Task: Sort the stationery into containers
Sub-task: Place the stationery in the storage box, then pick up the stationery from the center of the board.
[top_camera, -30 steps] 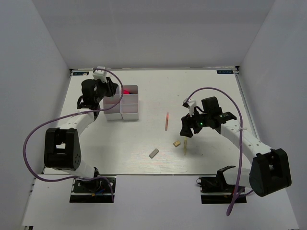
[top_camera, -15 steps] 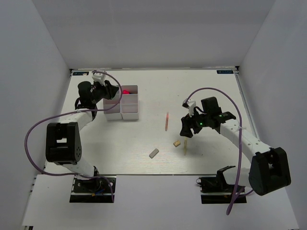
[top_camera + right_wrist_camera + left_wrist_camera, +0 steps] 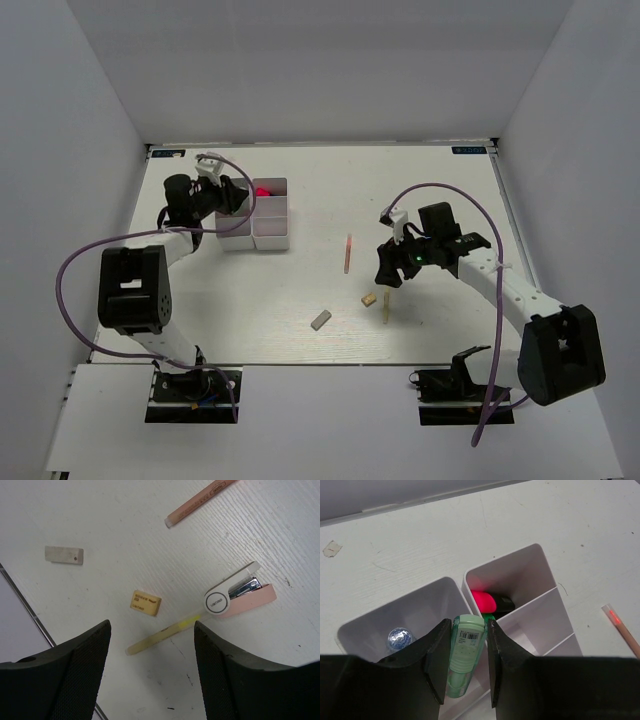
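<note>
Left jaws clamp pale green plastic marker [image 3: 466,655] above adjoining white tray rims [image 3: 464,580]; release may straddle them. Right jaws open.

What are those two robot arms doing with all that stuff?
The left fingers hold a pale green marker over the white trays, where a pink marker already lies. The right fingers hang open above a pink stapler, a tan eraser and a yellow pencil on the table, touching none.
</note>
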